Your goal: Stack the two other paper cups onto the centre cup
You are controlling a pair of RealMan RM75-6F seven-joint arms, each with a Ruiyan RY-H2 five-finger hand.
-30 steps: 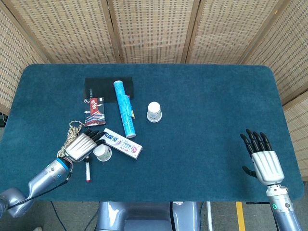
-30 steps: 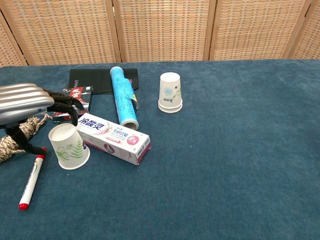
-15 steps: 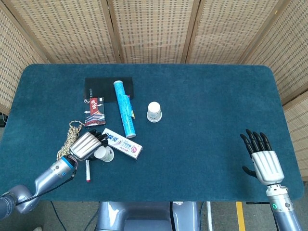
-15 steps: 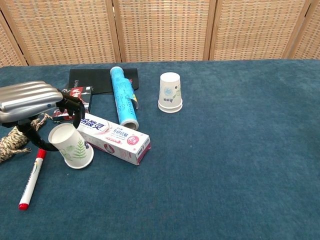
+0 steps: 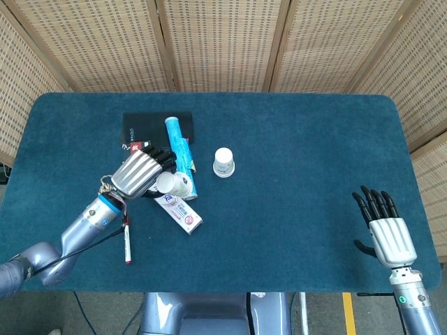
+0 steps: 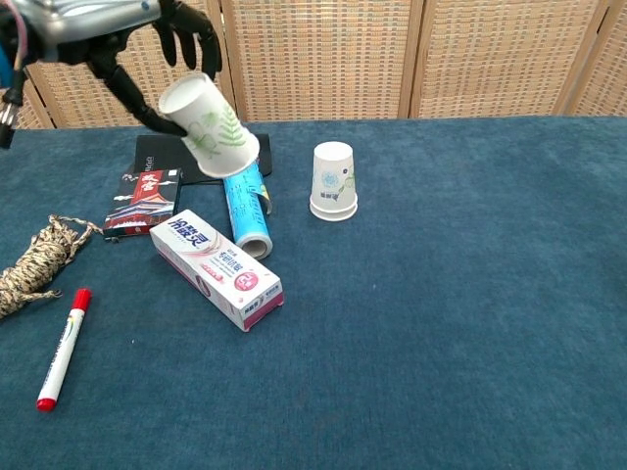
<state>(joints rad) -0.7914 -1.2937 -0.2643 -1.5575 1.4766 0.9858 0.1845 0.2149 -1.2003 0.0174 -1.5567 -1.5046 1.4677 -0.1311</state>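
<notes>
My left hand (image 5: pixel 139 172) grips a white paper cup (image 5: pixel 172 183) printed with green leaves, tilted in the air above the clutter at the table's left. In the chest view that cup (image 6: pixel 209 125) hangs high, over the far end of the blue tube, with the left hand (image 6: pixel 106 26) at the top left. The centre cup (image 5: pixel 223 162) stands upside down on the blue cloth, to the right of the held cup and apart from it; the chest view shows its blue print (image 6: pixel 333 180). My right hand (image 5: pixel 386 234) lies open near the table's front right, holding nothing.
A toothpaste box (image 6: pixel 217 269) lies slanted below the held cup. A blue tube (image 6: pixel 240 194), a black booklet (image 6: pixel 171 155) and a red packet (image 6: pixel 143 192) lie behind it. A rope (image 6: pixel 34 264) and a red marker (image 6: pixel 62 348) sit front left.
My left hand has lifted the leaf-printed cup off the table and carried it up, back and to the right. The toothpaste box has swung to a new angle. The right hand has stayed put.
</notes>
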